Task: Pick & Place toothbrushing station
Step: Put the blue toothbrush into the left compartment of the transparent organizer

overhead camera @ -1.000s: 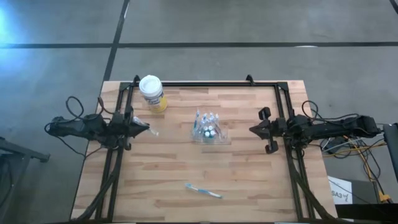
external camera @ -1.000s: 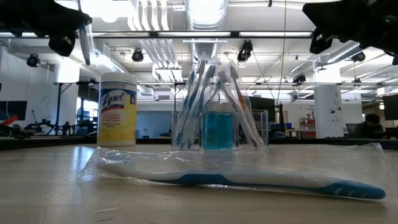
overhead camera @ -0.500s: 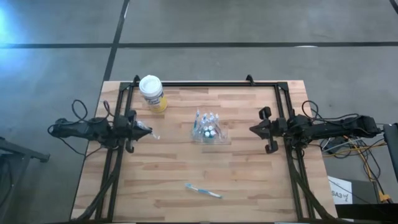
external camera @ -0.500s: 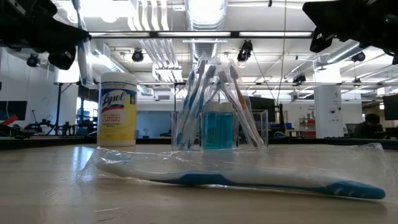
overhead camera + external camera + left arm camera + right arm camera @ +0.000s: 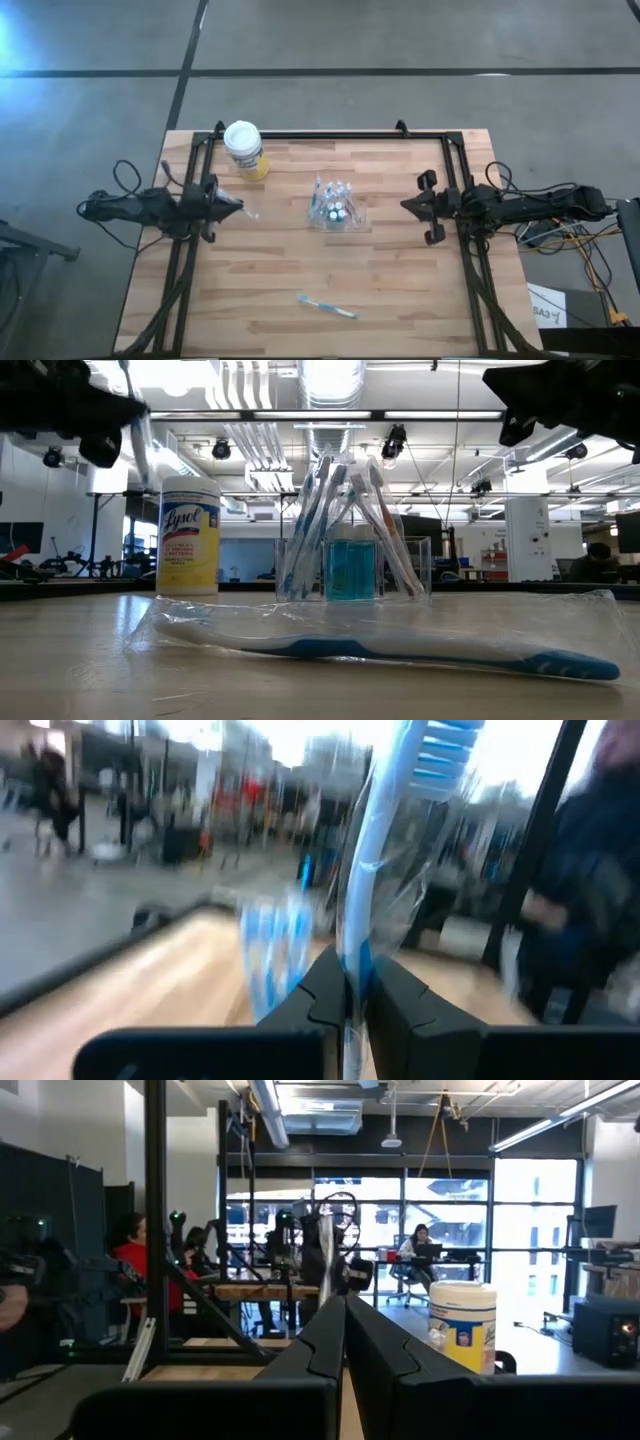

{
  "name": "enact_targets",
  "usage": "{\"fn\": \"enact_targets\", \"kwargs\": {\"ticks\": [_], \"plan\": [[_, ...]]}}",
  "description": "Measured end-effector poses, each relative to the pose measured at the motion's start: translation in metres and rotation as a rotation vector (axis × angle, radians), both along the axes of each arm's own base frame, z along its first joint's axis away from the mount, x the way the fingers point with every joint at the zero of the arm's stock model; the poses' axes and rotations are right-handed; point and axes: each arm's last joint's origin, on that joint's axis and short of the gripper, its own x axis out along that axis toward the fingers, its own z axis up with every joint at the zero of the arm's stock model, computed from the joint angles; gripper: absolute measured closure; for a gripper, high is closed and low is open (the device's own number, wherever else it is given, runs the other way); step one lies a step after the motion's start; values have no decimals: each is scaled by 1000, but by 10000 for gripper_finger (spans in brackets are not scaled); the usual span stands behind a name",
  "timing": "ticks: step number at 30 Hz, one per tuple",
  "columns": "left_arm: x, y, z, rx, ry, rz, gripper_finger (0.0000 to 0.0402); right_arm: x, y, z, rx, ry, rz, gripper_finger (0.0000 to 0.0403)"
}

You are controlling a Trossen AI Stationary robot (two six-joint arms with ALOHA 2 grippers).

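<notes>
The left end effector (image 5: 238, 209) is closed on one wrapped toothbrush (image 5: 385, 870), held upright above the left side of the tabletop (image 5: 400, 290). The clear holder (image 5: 336, 211) at the tabletop's centre lies to its right (toward the right arm), with several toothbrushes standing in it; I cannot count them exactly. One more toothbrush in a pouch (image 5: 328, 307) lies flat near the front edge. The right end effector (image 5: 404, 208) is closed and empty, nearer the holder than the left one. One yellow canister (image 5: 245, 150) stands at the back.
</notes>
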Motion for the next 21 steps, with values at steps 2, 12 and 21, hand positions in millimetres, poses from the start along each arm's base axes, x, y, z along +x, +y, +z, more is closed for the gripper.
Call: {"fn": "enact_targets", "kwargs": {"ticks": [2,12,21], "plan": [[1,0,9,-1,-84,-6,380,0,0,0,2,0,-8,394],[33,-6,50,78,-126,-35,380,-1,-1,2,4,-20,-26,394],[98,-2,71,123,-38,-19,379,-1,-1,2,-17,-22,-32,394]]}}
